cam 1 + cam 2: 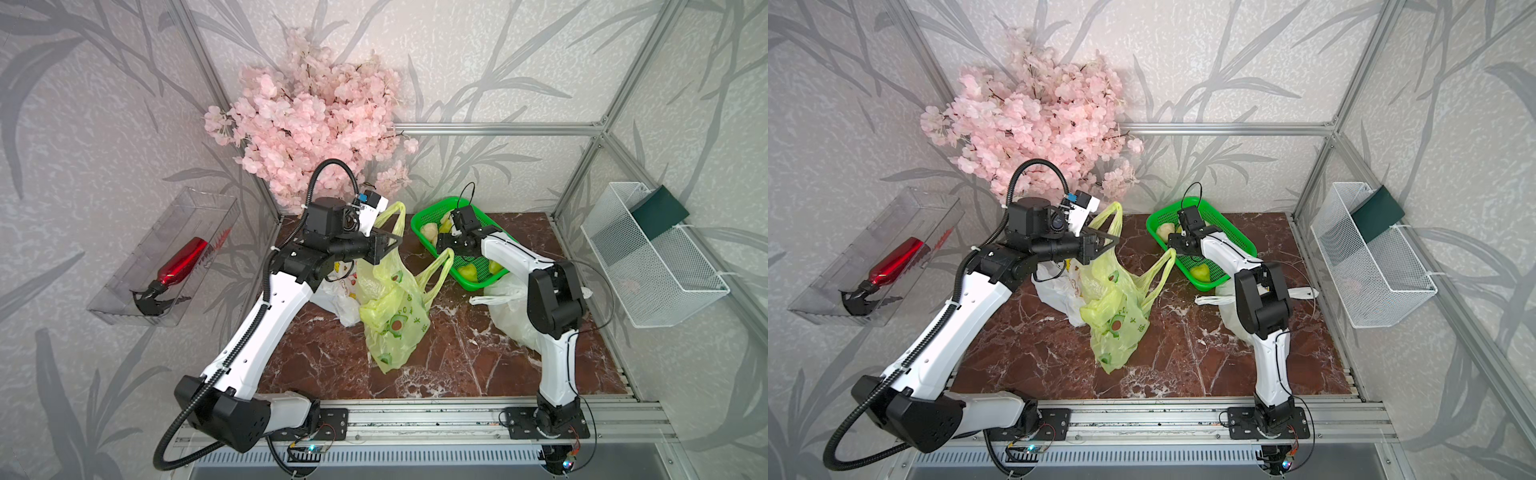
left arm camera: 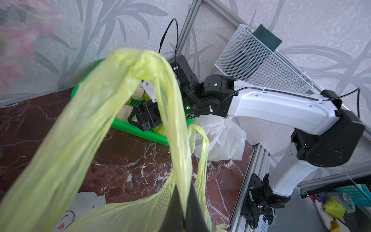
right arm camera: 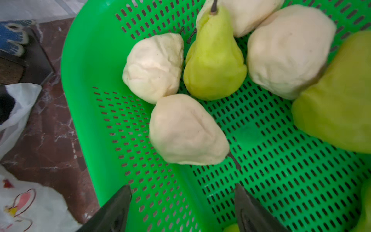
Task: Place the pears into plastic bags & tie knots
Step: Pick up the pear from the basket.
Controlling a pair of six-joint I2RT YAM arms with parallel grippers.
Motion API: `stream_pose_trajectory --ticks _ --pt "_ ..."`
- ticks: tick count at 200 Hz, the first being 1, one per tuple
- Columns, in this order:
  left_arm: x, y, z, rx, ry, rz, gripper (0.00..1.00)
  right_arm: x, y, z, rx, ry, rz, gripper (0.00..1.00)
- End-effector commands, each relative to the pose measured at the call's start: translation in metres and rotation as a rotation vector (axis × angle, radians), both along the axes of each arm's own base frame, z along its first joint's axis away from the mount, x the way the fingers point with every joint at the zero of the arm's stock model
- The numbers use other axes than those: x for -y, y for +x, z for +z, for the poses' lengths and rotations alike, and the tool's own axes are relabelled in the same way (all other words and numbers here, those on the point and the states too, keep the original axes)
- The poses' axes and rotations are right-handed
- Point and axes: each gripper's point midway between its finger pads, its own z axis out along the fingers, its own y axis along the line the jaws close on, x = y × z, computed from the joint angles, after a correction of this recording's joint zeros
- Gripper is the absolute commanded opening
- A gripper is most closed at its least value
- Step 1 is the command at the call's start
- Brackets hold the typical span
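The pears (image 3: 214, 60), some glossy yellow-green, others pale cream, lie with stems askew in a perforated green basket (image 3: 80, 84) at the back of the marble bench (image 1: 457, 353). The right pincer (image 3: 184, 209) hangs spread and empty just above them. Beside the basket, the left pincer (image 1: 395, 242) is clenched on one handle of an avocado-print yellow-green bag (image 1: 395, 316), holding its mouth up; its contents cannot be made out. A rabbit-print white bag (image 1: 340, 303) lies behind it, and a second white bag (image 1: 507, 316) lies under the right arm. A clear wall bin (image 1: 195, 216) holds a red bottle (image 1: 183, 262). A white mesh basket (image 1: 673, 286) holds a dark green flat object (image 1: 658, 212).
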Motion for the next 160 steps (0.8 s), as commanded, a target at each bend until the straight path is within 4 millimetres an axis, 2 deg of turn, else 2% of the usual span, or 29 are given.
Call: stream_pose_trajectory --ticks 1,59,74,85,108,124,139,160 --pt "0.01 -0.012 0.022 0.07 -0.114 -0.102 0.0 0.001 0.007 -0.015 -0.043 -0.089 0.034 0.82" --pt "0.023 -0.017 0.02 0.099 -0.193 -0.198 0.0 0.006 0.021 -0.065 -0.168 -0.203 0.058 0.82" --pt "0.026 -0.017 0.022 0.109 -0.213 -0.21 0.0 0.006 0.024 -0.07 -0.18 -0.205 0.065 0.8" --pt "0.027 -0.019 0.019 0.107 -0.208 -0.222 0.0 0.004 0.028 -0.068 -0.165 -0.2 0.079 0.74" --pt "0.023 -0.018 -0.001 0.092 -0.135 -0.215 0.0 0.003 0.033 -0.054 -0.142 -0.181 0.092 0.56" --pt "0.019 -0.014 -0.015 0.093 -0.087 -0.186 0.0 0.003 0.03 -0.031 -0.125 -0.17 0.098 0.44" --pt "0.017 -0.012 -0.025 0.124 -0.048 -0.18 0.0 0.004 0.026 -0.004 -0.081 -0.151 0.102 0.38" --pt "0.02 -0.008 -0.024 0.172 -0.057 -0.191 0.0 0.009 0.014 0.032 -0.012 -0.127 0.1 0.35"
